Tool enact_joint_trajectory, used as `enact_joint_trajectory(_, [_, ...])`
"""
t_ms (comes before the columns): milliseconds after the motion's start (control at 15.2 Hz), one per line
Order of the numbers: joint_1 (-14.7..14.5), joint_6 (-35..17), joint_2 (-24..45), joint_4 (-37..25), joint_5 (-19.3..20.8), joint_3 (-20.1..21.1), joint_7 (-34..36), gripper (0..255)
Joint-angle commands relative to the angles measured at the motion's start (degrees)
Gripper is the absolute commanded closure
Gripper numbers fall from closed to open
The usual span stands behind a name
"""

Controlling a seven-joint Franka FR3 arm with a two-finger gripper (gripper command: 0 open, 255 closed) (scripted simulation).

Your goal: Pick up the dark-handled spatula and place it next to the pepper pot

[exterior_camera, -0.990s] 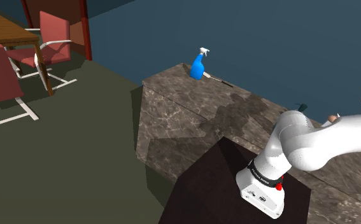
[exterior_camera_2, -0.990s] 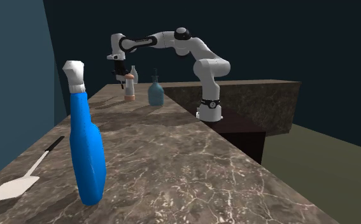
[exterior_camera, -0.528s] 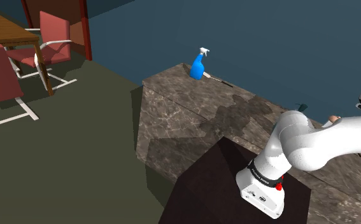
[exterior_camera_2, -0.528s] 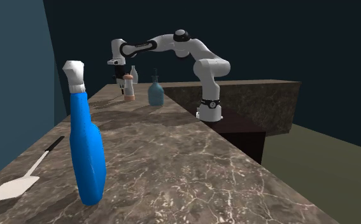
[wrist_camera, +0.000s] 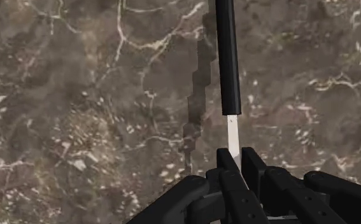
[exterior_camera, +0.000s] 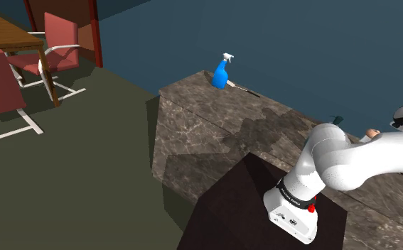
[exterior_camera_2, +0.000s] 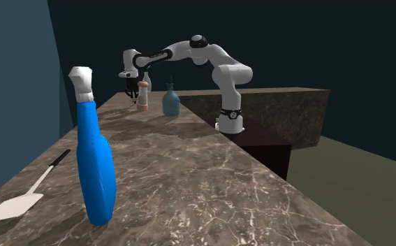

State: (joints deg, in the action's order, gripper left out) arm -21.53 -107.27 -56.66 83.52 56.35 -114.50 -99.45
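Both fingers (wrist_camera: 254, 167) clamped on pale shank of dark-handled spatula (wrist_camera: 227, 63), over marble counter (wrist_camera: 77, 95).

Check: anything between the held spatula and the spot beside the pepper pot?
Nothing visible. The gripper is shut on the spatula over bare counter, and in the second exterior view it hangs just left of the pepper pot. The small bluish bottle stands on the pot's other side.
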Motion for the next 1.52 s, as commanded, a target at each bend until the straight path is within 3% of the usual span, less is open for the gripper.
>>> enact_joint_trajectory(0, [-0.5, -0.7, -1.0, -0.2, 0.7, -0.9, 0.2, 255])
enact_joint_trajectory(594, [-0.6, -1.3, -1.5, 0.0, 1.1, -1.3, 0.4, 255])
enact_joint_trajectory(660, [-0.6, -1.3, -1.5, 0.0, 1.1, -1.3, 0.4, 0])
enact_joint_trajectory(990, [-0.6, -1.3, -1.5, 0.0, 1.1, -1.3, 0.4, 0])
enact_joint_trajectory(1254, [0.0, 2.8, 1.8, -1.4, -1.6, 1.5, -0.7, 0])
enact_joint_trajectory(1452, [0.0, 2.8, 1.8, -1.4, -1.6, 1.5, -0.7, 0])
